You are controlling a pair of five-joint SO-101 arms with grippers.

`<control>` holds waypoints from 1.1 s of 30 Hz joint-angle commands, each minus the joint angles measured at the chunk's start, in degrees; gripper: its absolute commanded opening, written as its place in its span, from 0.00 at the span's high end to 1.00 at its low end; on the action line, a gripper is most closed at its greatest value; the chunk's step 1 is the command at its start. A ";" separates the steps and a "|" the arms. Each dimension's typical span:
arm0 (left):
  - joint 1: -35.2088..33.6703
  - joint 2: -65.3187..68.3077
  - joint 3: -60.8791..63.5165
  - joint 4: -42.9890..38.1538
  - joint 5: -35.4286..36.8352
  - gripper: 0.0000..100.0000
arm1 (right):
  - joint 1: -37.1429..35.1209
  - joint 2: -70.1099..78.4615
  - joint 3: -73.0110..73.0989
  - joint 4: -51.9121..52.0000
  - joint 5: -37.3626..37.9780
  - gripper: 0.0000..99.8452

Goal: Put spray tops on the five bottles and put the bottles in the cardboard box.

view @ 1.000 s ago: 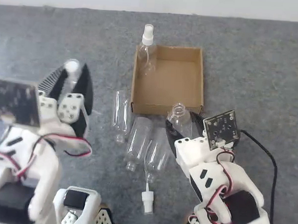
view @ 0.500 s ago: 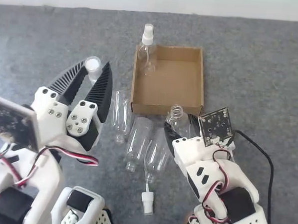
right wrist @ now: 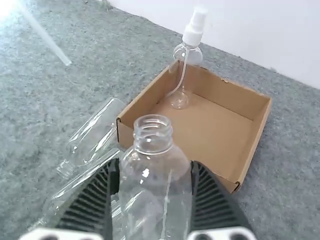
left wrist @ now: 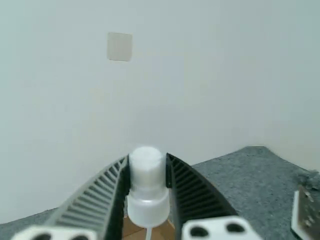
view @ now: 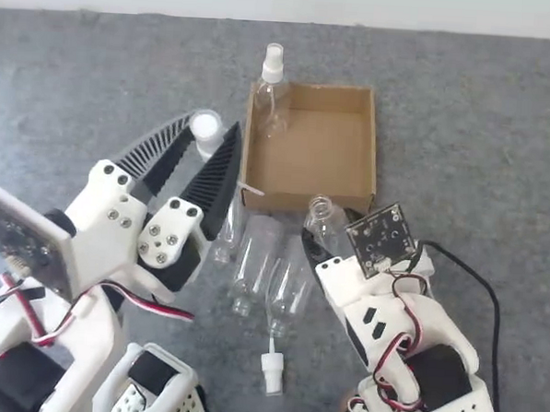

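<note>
Left claw (view: 208, 134) clenched on spray top (view: 205, 125), held above surface (view: 502, 107) beside cardboard box (view: 324, 158); top's lower end cut off in left wrist view. Right claw (right wrist: 155, 167) clamped on open bottle (right wrist: 152, 160), upright near box front; base hidden. Capped bottle (view: 272, 90) stood in box corner. One of three lying bottles (view: 252, 260) partly covered by left claw.

glossy clear plastic bottles (view: 254, 260), matt cardboard box (view: 310, 148)

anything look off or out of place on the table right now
Nothing spilled or broken. Three uncapped bottles lie on their sides in front of the cardboard box, and one loose spray top lies just past their necks, away from the box. The capped bottle stands upright in the box's corner.
</note>
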 commanded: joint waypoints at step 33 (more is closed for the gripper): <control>5.27 -0.35 8.66 -6.24 5.63 0.99 | -6.55 -0.84 4.48 -7.34 10.90 0.99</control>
